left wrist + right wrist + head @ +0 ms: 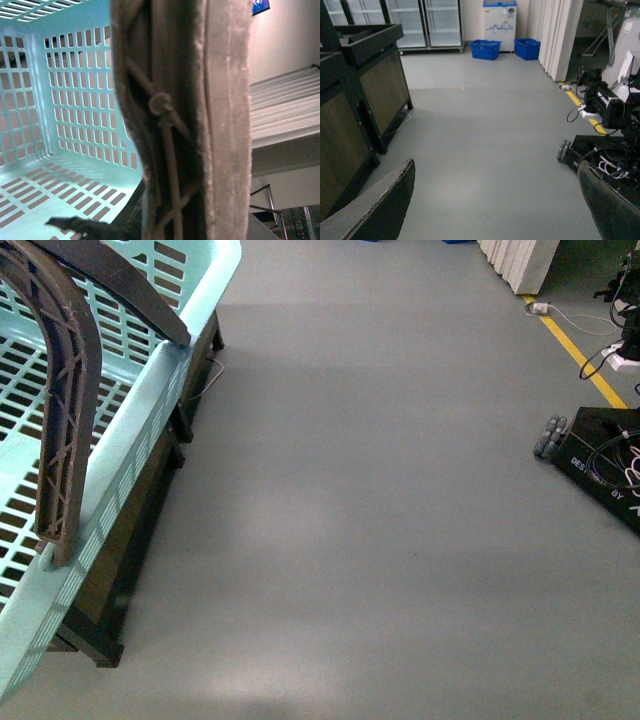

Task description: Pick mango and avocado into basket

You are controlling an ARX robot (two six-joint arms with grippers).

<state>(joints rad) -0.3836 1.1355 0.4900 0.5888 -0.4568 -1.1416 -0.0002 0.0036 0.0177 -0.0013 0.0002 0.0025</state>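
The right pincer point(495, 165) is spread wide, its two dark fingers point(375, 210) standing at opposite edges of its wrist view with only bare grey floor point(485, 130) between them, pinching nothing. Whether the left pincer is spread or pressed together I cannot tell: its wrist view looks into the basket point(75, 100), turquoise and slotted, with the grey-brown handle point(200, 125) very close and blurred across the middle. In the front view the basket point(120, 465) takes the upper left corner, its handle point(65, 410) arching over the lattice bottom. A dark-framed stand point(130, 550) shows just under and beyond its rim; whether the basket rests on it I cannot tell. To the right, well apart across the floor, a black base point(605, 465) carries loose cables, with small grey wheels point(550, 437) beside it. Farther off runs a yellow floor line point(585, 355), and farthest, in the right wrist view, stand two blue crates point(499, 49), a white freezer chest point(500, 22) and glass-door fridges point(427, 22).
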